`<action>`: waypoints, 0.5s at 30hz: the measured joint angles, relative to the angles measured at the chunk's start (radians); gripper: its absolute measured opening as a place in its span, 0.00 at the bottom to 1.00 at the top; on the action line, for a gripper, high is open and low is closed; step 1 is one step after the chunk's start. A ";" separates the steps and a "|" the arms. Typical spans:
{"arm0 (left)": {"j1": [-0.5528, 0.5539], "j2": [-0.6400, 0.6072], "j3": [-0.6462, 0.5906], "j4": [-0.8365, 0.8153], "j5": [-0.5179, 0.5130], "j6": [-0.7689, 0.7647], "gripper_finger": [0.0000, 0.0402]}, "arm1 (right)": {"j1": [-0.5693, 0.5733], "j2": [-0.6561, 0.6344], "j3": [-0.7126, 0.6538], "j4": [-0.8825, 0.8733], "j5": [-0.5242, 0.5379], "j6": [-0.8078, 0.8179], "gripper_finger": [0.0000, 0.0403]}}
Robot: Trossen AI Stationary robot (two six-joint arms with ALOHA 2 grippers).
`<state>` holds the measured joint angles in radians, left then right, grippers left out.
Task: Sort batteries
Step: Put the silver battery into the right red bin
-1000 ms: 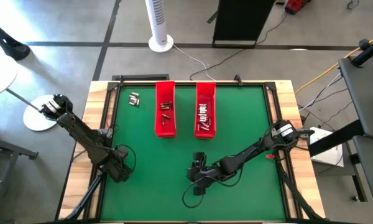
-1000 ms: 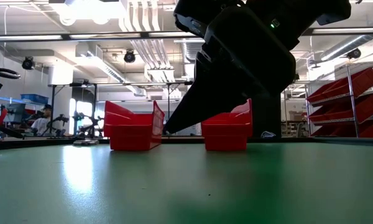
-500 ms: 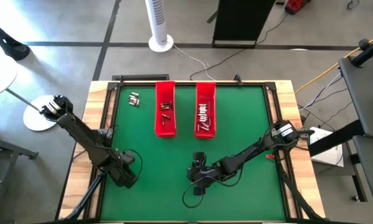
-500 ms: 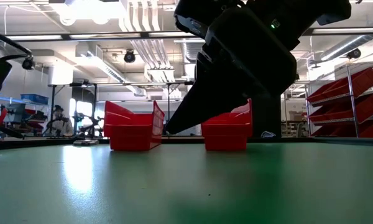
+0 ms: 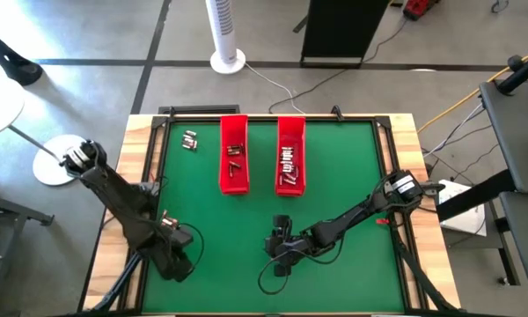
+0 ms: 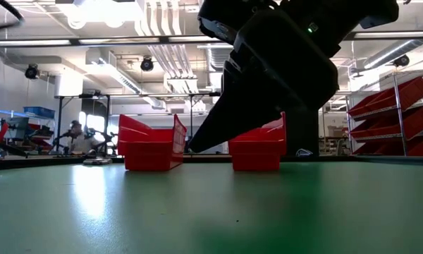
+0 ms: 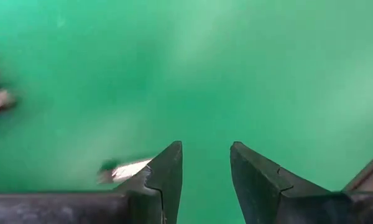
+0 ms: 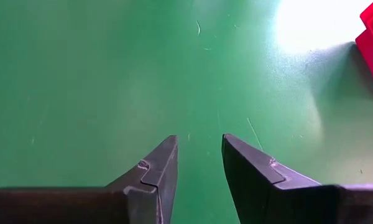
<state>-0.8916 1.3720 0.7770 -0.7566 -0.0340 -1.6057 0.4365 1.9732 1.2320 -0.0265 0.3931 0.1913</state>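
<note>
Lying loose near table's far-left corner (image 5: 158,132), batteries (image 5: 191,139); axis unclear. Left gripper (image 7: 205,171), right gripper (image 8: 199,163) spread, empty.

grey concrete floor (image 5: 88,35), white tower fan (image 5: 225,33), red shelf bins (image 6: 389,113), bright ceiling lights (image 6: 102,10)

One camera looks straight down on the whole green table (image 5: 334,176) from high above, another sits at tabletop level facing across it to the two red trays (image 6: 149,144) both views share, and each wrist camera looks closely down at the green surface past its own fingers.
</note>
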 joint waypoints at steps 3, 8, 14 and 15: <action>-0.063 0.050 0.078 -0.176 0.032 0.035 0.29 | 0.000 0.000 0.000 -0.001 0.000 0.000 0.31; -0.152 0.145 0.147 -0.313 0.035 0.243 0.29 | 0.000 0.000 0.000 -0.002 0.000 0.000 0.34; -0.188 0.234 0.143 -0.262 0.043 0.524 0.29 | 0.004 0.000 0.000 -0.001 0.000 0.011 0.36; -0.188 0.244 0.142 -0.268 0.043 0.544 0.29 | 0.004 0.000 0.000 -0.001 0.000 0.016 0.36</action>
<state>-1.0796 1.6159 0.9193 -1.0244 0.0091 -1.0613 0.4408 1.9732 1.2320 -0.0277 0.3929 0.2068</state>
